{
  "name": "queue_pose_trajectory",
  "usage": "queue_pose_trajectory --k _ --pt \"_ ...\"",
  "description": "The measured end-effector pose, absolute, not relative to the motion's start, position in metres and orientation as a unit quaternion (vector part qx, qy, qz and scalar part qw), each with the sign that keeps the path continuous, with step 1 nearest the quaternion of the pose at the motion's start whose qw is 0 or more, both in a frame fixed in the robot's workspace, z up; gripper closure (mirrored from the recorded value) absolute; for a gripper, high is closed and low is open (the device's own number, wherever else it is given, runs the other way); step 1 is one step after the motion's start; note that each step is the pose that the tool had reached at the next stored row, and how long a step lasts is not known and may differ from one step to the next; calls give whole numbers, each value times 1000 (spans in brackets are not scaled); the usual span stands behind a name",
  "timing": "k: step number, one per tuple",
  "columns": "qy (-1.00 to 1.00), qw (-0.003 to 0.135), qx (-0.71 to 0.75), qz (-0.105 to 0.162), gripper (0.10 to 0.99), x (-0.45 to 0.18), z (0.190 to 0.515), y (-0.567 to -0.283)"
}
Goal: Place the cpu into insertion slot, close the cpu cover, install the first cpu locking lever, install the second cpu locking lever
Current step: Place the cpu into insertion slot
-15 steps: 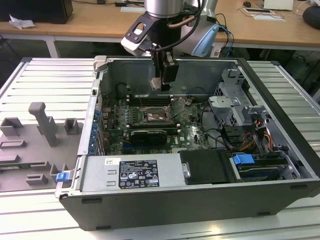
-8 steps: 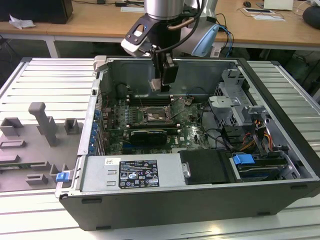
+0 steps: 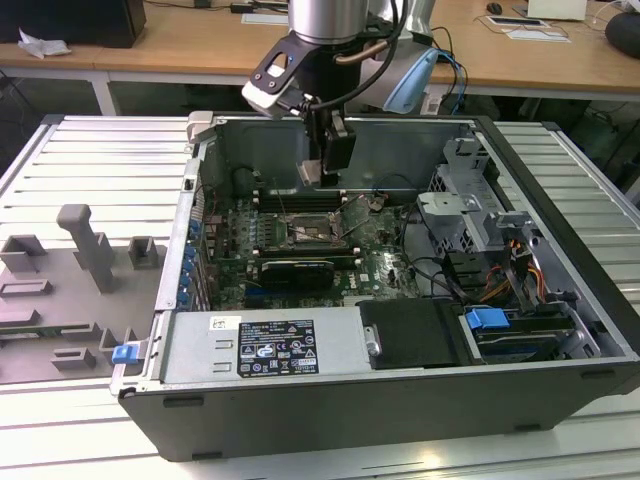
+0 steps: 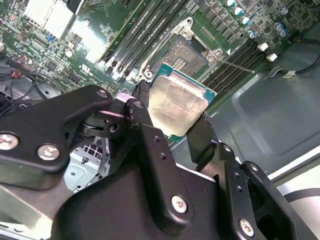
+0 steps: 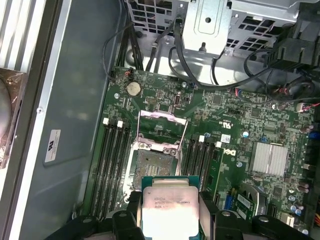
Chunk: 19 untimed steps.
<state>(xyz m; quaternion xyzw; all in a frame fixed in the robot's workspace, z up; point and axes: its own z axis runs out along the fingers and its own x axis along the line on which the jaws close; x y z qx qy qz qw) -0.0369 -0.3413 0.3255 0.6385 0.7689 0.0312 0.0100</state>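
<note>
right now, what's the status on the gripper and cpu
Gripper shut on the cpu, hovering above the socket. The cpu cover stands raised, socket bare. Nothing seen between cpu and socket.

Gripper (image 4: 172, 112) clamps the cpu (image 4: 179, 100) between its black fingers (image 4: 147, 130), silvery lid facing us. The open insertion slot (image 4: 182, 55) sits at twelve o'clock from the chip, not touching it, with memory slots (image 4: 132, 40) at eleven o'clock.

Black, screw-studded hand (image 4: 172, 114) on silver arm (image 3: 325, 20)
</note>
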Motion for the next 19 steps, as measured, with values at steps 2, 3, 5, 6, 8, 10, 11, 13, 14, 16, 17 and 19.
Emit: queue_pose_trajectory --k 2,3,5,6,8,10,11,13,14,16,17,19 --pt "769 10 639 31 545 -37 325 -341" --pt "769 10 639 31 545 -37 324 -341" --pt "769 9 639 31 545 -37 324 -341" --pt "769 9 639 31 545 -37 323 -341" --pt "769 9 639 30 545 -37 322 -341" --pt "769 9 639 30 545 -37 322 -341" --pt "769 9 639 30 545 -37 321 -341" --pt "769 8 639 30 545 -37 321 -341" --pt "769 8 639 30 545 -37 320 -341" --pt "768 8 639 30 545 -37 320 -341" --pt "768 8 639 29 545 -37 319 -341" --pt "768 8 639 29 545 -37 319 -341"
